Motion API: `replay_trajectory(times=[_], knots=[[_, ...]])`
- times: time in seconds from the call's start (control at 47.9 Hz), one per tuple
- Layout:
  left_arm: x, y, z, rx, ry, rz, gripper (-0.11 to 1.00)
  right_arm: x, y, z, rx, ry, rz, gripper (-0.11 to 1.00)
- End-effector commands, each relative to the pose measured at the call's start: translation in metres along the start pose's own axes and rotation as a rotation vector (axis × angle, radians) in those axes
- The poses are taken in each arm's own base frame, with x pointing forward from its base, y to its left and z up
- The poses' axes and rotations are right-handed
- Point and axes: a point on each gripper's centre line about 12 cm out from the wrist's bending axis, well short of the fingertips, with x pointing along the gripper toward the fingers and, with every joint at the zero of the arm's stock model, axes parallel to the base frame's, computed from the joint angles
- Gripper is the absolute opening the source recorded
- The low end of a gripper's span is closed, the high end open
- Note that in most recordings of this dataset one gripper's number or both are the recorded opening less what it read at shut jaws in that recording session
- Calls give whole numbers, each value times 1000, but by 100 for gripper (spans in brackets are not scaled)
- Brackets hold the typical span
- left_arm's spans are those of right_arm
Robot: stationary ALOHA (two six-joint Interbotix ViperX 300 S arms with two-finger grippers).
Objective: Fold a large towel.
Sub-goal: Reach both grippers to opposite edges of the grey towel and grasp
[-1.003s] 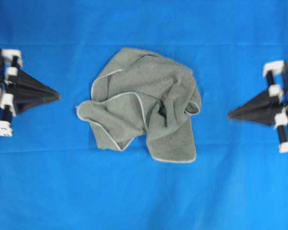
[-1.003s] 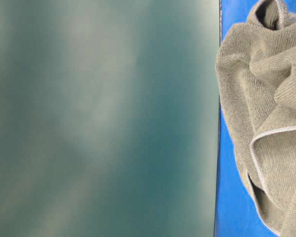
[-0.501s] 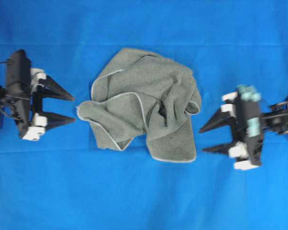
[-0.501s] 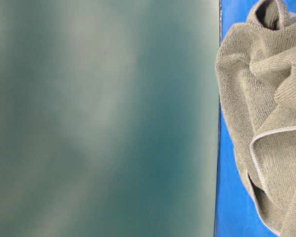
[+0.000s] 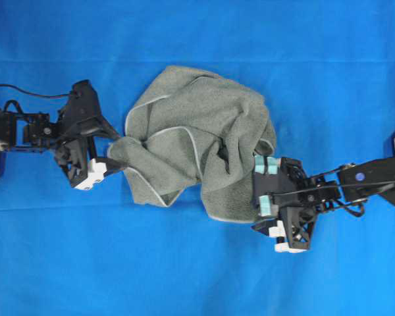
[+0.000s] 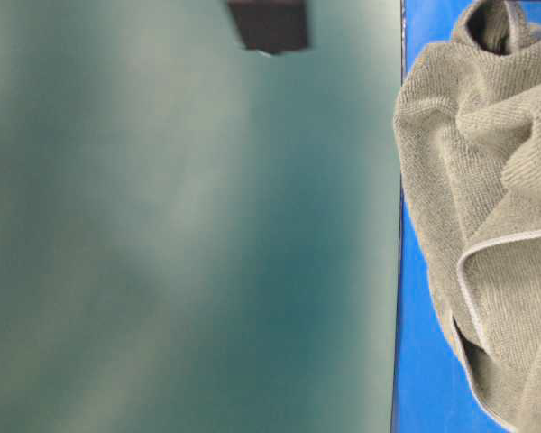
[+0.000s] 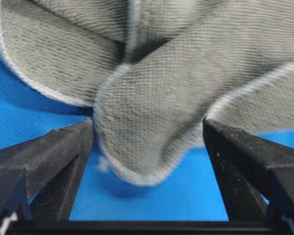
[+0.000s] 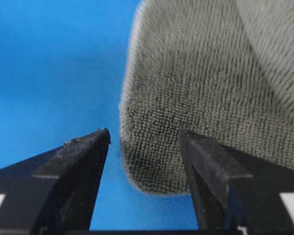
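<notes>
Crumpled towel (image 5: 197, 141) on blue sheet (image 5: 184, 276)

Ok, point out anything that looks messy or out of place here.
Only the towel looks off: it lies crumpled in a heap on the blue sheet, with overlapping folds and a curling hem, not flat. Nothing looks damaged.

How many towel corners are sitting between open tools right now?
2. One rounded corner of the crumpled grey-green terry towel lies between the left tool's open jaws; another sits between the right tool's. The other corners may be hidden in folds.
</notes>
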Motion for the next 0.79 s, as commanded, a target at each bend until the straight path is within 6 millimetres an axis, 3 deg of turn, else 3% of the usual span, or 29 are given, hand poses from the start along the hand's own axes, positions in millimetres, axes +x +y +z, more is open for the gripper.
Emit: replay_trajectory(times=[0.0, 0.125, 0.188, 0.23, 0.397, 0.46, 0.606, 0.773], knots=[[4, 3, 6, -9, -16, 9, 84, 4, 1, 7, 7, -12, 2, 62], [6, 8, 4, -16, 2, 26, 81, 8, -2, 7, 10, -6, -5, 60], [7, 8, 3, -5, 20, 29, 75, 8, -3, 7, 14, -4, -8, 57], [7, 9, 1, 0, 46, 36, 64, 8, -4, 7, 16, -5, -10, 52], [7, 8, 0, 8, 100, 47, 17, 4, -5, 11, 21, -18, -9, 5], [4, 7, 6, 12, 96, 45, 3, -3, -3, 16, 21, -32, -4, 3], [-13, -3, 36, 38, 53, 27, 2, -39, 4, 33, 21, -72, 12, 3], [-53, -17, 81, 120, -8, 5, 2, -97, 10, 52, 1, -159, 36, 3]])
